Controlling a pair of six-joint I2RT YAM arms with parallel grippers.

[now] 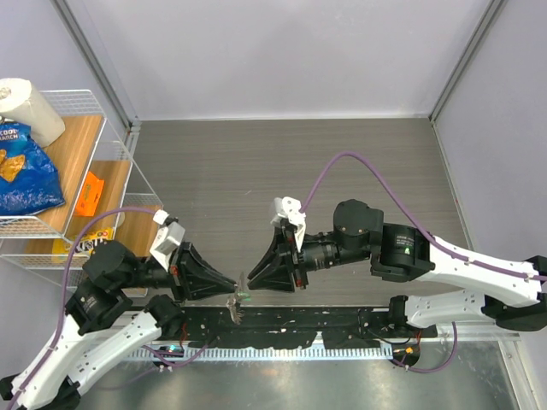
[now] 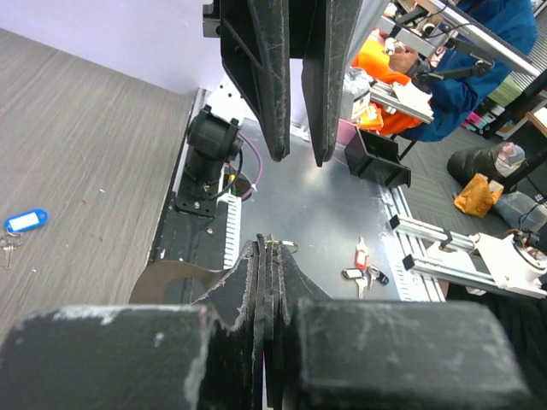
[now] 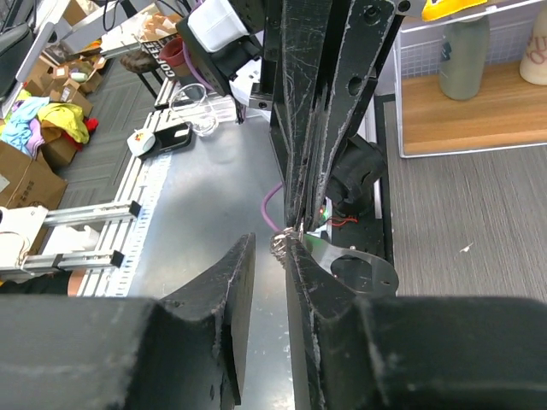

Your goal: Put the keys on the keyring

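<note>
My left gripper (image 1: 232, 286) is shut on the keyring (image 2: 289, 245) at the table's near edge. A thin silver ring and a green speck show at its tip. The grey-beige metal piece with a large hole hangs below it and also shows in the top view (image 1: 235, 309). My right gripper (image 1: 253, 280) faces it tip to tip, open, with a short chain (image 3: 282, 243) touching the inside of one fingertip (image 3: 297, 256). The green key (image 1: 244, 295) shows only as a green spot between the grippers. The blue-tagged key (image 2: 24, 220) lies on the table, apart from both grippers.
A wire shelf (image 1: 111, 145) stands at the left with a blue chip bag (image 1: 24, 171), a paper roll (image 1: 30, 107) and an orange packet (image 1: 88, 195). A black rail (image 1: 291, 320) runs along the near edge. Other keys with a red tag (image 2: 363, 265) lie on the metal surface.
</note>
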